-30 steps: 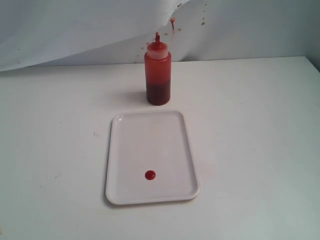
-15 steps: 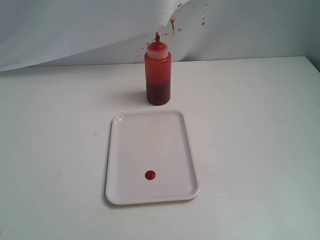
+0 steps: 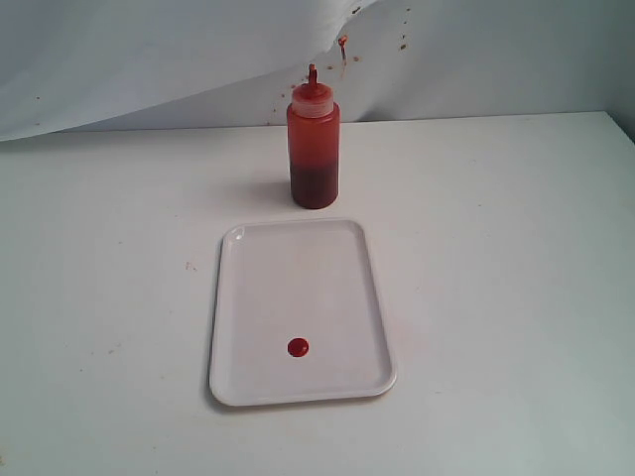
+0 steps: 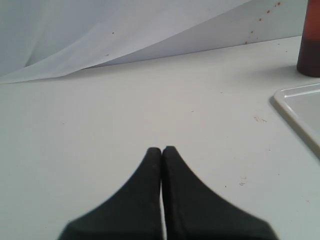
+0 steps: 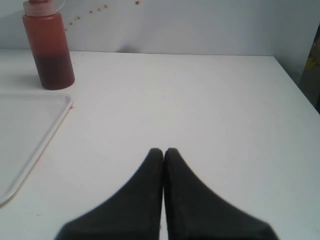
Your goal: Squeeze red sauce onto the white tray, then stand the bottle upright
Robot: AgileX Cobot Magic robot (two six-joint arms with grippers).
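Note:
The bottle [image 3: 314, 144] stands upright on the table just behind the white tray [image 3: 298, 278], untouched; it also shows in the right wrist view [image 5: 49, 47] and partly in the left wrist view [image 4: 310, 45]. A small round blob of red sauce [image 3: 298, 347] lies on the tray's near half. The tray's edge appears in both wrist views [image 4: 295, 112] [image 5: 30, 125]. My left gripper [image 4: 161, 150] is shut with nothing in it, over bare table away from the tray. My right gripper [image 5: 163, 151] is likewise shut and empty. Neither gripper appears in the exterior view.
A white backdrop sheet [image 3: 149, 59] with small reddish specks hangs behind the table. The white table [image 3: 496, 248] stretches to both sides of the tray. Its right edge [image 5: 295, 85] shows in the right wrist view.

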